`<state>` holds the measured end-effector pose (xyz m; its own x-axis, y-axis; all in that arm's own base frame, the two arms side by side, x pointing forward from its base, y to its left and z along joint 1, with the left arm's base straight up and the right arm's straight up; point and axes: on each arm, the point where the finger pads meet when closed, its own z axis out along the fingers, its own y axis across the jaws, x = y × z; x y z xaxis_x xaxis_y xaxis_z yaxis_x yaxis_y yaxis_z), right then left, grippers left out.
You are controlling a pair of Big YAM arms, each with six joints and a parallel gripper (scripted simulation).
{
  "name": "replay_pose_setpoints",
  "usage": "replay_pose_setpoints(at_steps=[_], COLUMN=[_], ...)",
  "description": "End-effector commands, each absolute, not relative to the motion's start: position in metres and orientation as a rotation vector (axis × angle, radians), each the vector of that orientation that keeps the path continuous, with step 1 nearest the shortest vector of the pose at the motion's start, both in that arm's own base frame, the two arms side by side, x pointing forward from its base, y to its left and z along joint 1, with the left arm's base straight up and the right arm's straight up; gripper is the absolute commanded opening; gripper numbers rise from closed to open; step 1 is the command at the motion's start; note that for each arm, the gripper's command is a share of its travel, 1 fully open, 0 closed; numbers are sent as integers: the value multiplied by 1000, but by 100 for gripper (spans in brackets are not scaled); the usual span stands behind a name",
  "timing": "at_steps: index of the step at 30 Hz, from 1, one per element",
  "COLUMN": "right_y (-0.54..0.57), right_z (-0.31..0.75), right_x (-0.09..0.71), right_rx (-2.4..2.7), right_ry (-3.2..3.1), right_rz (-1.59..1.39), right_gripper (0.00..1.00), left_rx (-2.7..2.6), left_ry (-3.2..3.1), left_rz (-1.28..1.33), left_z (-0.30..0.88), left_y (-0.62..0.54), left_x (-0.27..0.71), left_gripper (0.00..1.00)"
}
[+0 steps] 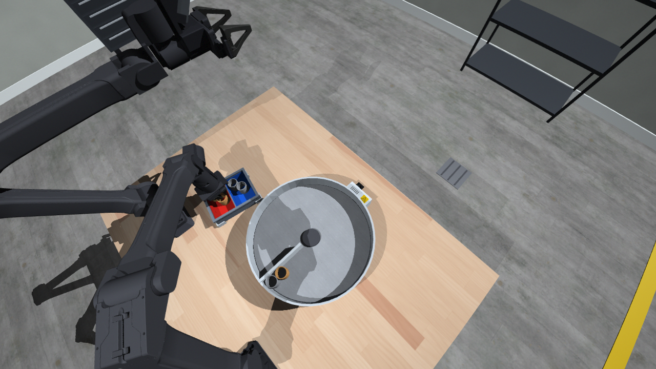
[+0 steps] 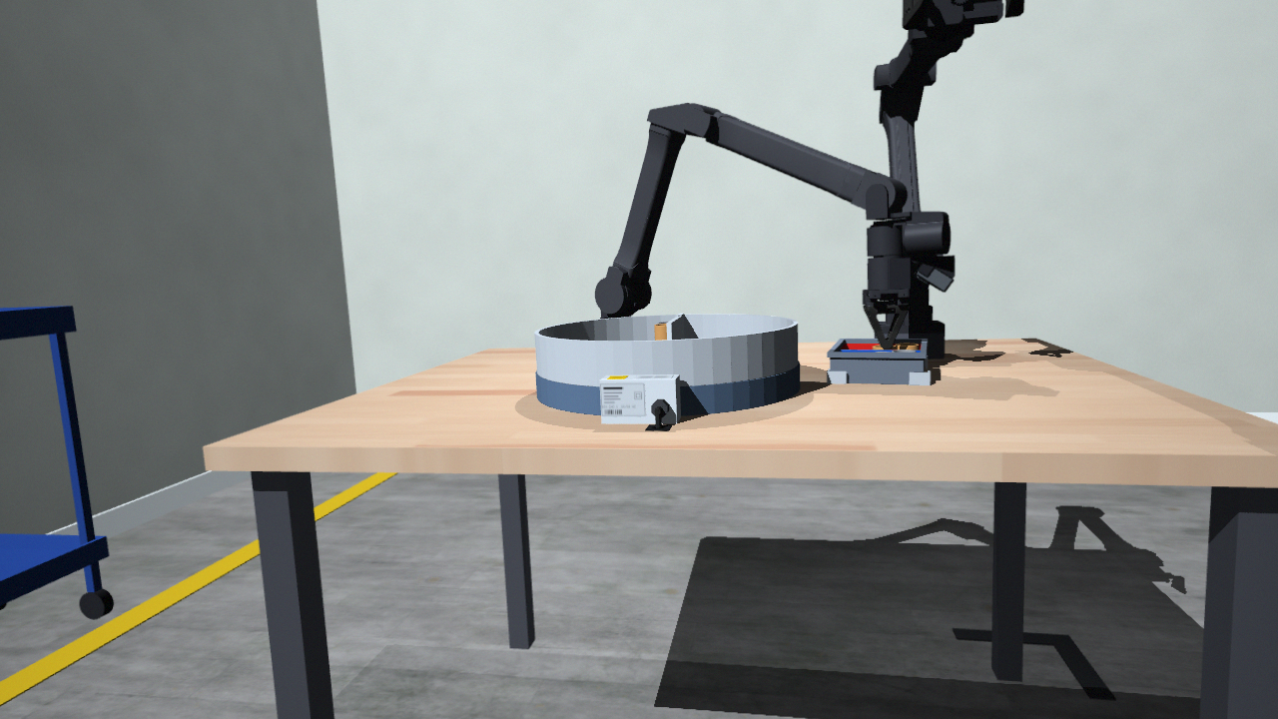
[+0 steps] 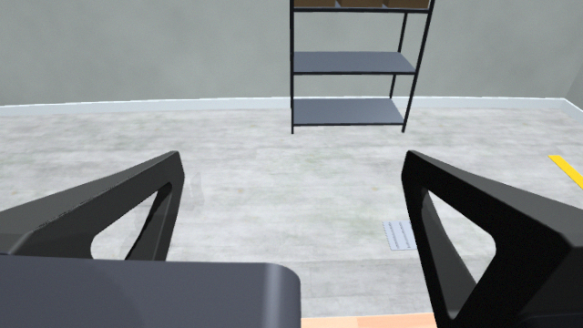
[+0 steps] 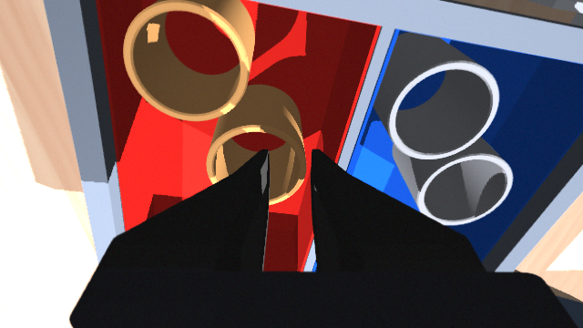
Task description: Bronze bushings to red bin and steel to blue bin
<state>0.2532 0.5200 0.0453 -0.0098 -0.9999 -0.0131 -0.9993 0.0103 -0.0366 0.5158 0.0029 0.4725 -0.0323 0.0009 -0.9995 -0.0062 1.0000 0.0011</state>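
The grey turntable (image 1: 334,247) (image 2: 715,361) holds a bronze bushing (image 1: 287,274) (image 2: 660,332) and a steel bushing (image 1: 269,279) side by side near its sweeping bar. The red bin (image 1: 221,210) (image 4: 157,150) holds one bronze bushing (image 4: 159,88) and a second bronze bushing (image 4: 264,107) at my right gripper (image 4: 290,163) (image 2: 886,347). The right gripper is slightly open, low in the bin, its fingertips either side of that bushing's wall without pinching it. Two steel bushings (image 4: 451,123) (image 4: 469,193) stand in the blue bin (image 1: 244,197) (image 4: 373,164). My left gripper (image 3: 292,163) (image 1: 240,21) is wide open and empty, high up.
The two bins share one grey box beside the turntable, with a divider (image 4: 364,105) between them. A white control box (image 1: 359,193) (image 2: 636,399) sits at the turntable's outer wall. The right arm reaches in over the table (image 1: 394,257) beside the turntable.
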Motion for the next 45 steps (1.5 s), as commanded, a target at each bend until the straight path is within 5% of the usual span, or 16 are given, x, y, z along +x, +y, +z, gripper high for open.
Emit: replay_pose_setpoints(at_steps=[1, 22, 29, 45], right_y=[544, 549, 505, 296], right_z=[82, 122, 109, 157], right_x=[255, 252, 260, 261], right_rx=[-2132, -2113, -1951, -1141], right_ry=[2158, 2139, 2272, 2485], right_rz=[19, 36, 35, 122], right_gripper=[18, 18, 98, 100], left_rx=[0, 0, 0, 37], left_ry=[1544, 1544, 1544, 1550], left_rz=[0, 0, 0, -38], left_z=[507, 507, 507, 508], left_y=[0, 0, 0, -24], left_x=[518, 518, 518, 503], left_gripper=[100, 100, 100, 100])
